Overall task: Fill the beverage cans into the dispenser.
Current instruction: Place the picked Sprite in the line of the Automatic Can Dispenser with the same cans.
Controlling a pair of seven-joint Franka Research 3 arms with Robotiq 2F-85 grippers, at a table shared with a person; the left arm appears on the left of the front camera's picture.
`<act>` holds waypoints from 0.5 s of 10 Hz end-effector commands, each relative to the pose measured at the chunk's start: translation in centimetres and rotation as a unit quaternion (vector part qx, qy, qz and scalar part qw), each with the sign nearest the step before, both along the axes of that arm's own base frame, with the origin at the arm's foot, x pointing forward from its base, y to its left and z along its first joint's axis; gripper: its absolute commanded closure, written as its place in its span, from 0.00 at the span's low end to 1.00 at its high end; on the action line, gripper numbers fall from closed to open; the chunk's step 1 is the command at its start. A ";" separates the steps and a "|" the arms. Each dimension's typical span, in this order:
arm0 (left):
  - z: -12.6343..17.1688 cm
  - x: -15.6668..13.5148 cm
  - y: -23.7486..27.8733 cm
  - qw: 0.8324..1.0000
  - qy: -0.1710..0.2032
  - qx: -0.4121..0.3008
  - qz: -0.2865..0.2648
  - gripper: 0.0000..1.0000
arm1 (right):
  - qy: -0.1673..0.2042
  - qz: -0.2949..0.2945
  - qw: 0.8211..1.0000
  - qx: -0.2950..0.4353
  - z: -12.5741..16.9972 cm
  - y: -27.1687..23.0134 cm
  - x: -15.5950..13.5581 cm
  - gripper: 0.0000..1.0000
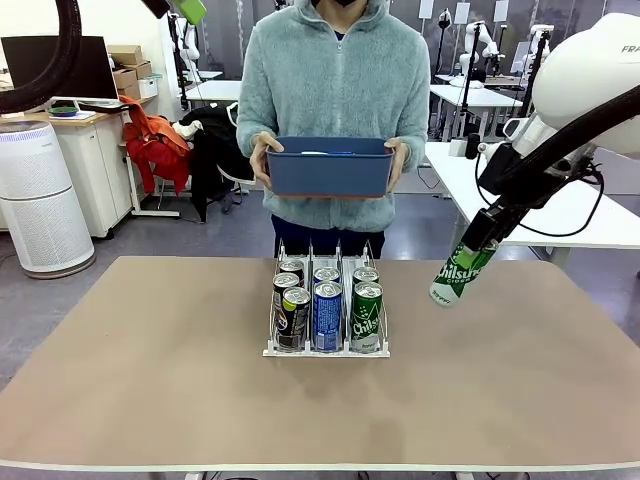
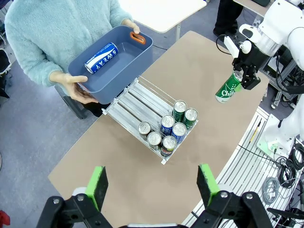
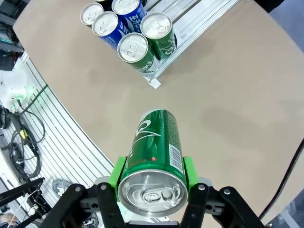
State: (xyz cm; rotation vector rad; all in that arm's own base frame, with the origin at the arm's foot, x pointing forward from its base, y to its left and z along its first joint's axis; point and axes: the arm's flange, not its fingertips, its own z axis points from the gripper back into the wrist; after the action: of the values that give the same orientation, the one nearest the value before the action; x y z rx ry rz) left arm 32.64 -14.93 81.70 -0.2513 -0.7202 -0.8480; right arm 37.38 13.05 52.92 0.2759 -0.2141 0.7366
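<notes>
The dispenser point(image 1: 325, 352) stands mid-table with several beverage cans in its three lanes: black-and-green ones point(image 1: 293, 316) on the left, blue ones point(image 1: 328, 315) in the middle, green ones point(image 1: 367, 317) on the right. My right gripper point(image 1: 478, 236) is shut on a green can point(image 1: 455, 276), tilted in the air to the right of the rack. In the right wrist view that can point(image 3: 154, 156) sits between the green pads point(image 3: 118, 172), above the table and short of the rack's corner point(image 3: 154, 83). My left gripper point(image 2: 153, 185) hangs open high up, to the left of the rack point(image 2: 140, 99).
Across the table a person holds a dark blue bin point(image 1: 330, 168) above the rack's back end; a blue can point(image 2: 100, 58) lies inside it. The tan tabletop point(image 1: 140, 360) spreads wide on both sides of the rack. Cables and a wire shelf point(image 2: 266, 166) lie beyond the table's edge.
</notes>
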 end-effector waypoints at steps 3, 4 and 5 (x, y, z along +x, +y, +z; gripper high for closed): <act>-0.1 -0.2 0.2 1.000 0.002 0.000 0.002 0.00 | 0.000 -0.001 1.000 0.001 0.1 -0.1 0.0 0.42; -0.1 -0.2 0.2 1.000 0.002 0.000 0.002 0.00 | -0.011 0.024 0.999 -0.030 -0.8 1.7 0.3 0.42; -0.1 -0.2 0.2 1.000 0.002 0.000 0.002 0.00 | 0.002 0.016 0.999 -0.039 -2.0 3.6 0.2 0.42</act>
State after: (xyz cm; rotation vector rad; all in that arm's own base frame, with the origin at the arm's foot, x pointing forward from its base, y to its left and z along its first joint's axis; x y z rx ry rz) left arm 32.64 -14.94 81.70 -0.2511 -0.7202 -0.8481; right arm 37.27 14.70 51.85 0.2498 -0.1859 0.7744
